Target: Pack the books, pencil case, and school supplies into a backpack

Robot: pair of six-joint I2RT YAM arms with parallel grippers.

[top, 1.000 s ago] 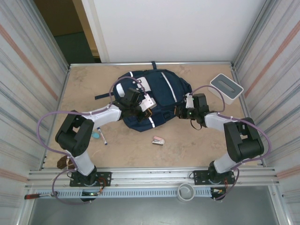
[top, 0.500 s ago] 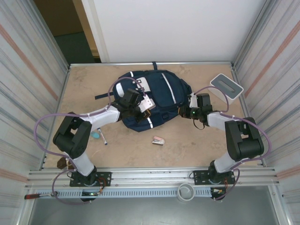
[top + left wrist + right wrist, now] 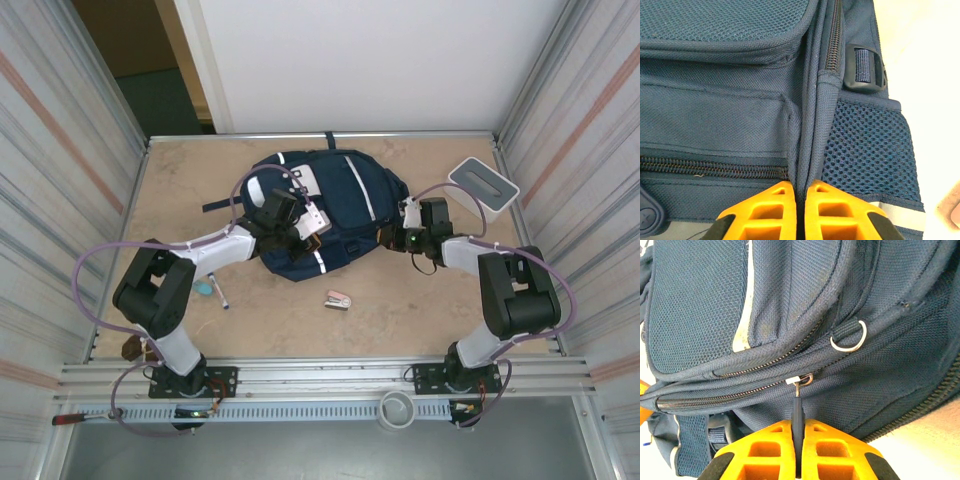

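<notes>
The right pincer (image 3: 798,435) is clamped shut on the thin dark zipper pull (image 3: 798,407) of the backpack (image 3: 335,195). The slider sits partway along a zipper (image 3: 725,395) whose teeth look closed to the left of it, so the grip is most likely there to drag the slider and open a pocket. The left pincer (image 3: 801,195) is closed too, pinching a raised fold of the bag's fabric beside a mesh side pocket (image 3: 865,145); I judge this is meant to steady the bag against that pull. The backpack lies flat in the middle of the far half of the tabletop (image 3: 180,180), and with the zippers in sight shut, what is inside cannot be told. Nearer the front, apart from the bag, the pink stapler (image 3: 338,299) and the pen (image 3: 218,290) lie loose on the tabletop, not yet packed. A white box with a grey top (image 3: 483,188) stands near the far right corner; its contents are hidden.
</notes>
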